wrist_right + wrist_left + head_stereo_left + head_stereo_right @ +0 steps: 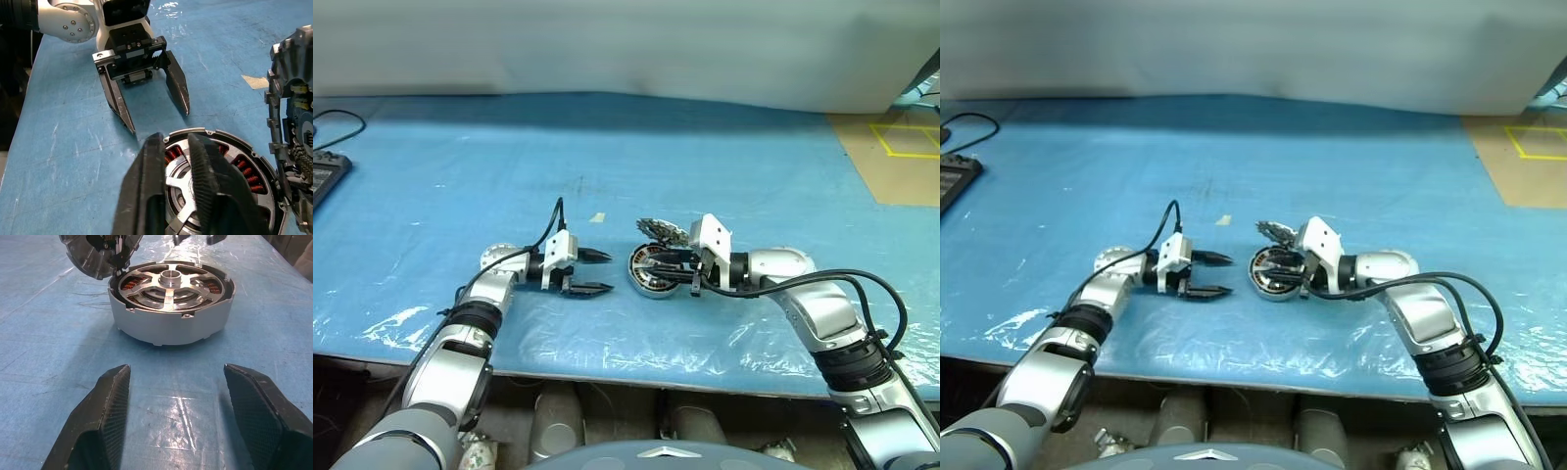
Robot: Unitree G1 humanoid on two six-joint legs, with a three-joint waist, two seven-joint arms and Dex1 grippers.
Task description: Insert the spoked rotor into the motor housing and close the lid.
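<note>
Spoked rotor (pixel 168 284) is sitting flat inside the motor housing (pixel 166 320), copper windings peeking through the gaps. Hinged lid (pixel 98 254) is up, tilted open on my blue table.

Head stereo pair: two views from above and behind the arms, facing forward and down across the blue-covered table (pixel 705 147); the motor housing (pixel 649 271) sits mid-frame, at a middling distance. The two share nearly the whole scene, with a slight sideways offset.

Left wrist view: low, close to the table surface, facing the motor housing (pixel 168 303) nearly level, between the left gripper (pixel 188 421) fingers.

Right wrist view: very close, looking steeply down over the motor housing (pixel 230 176) from its opposite side, past the right gripper (pixel 178 191) towards the left gripper (pixel 159 115).

All four views share the motor housing.
</note>
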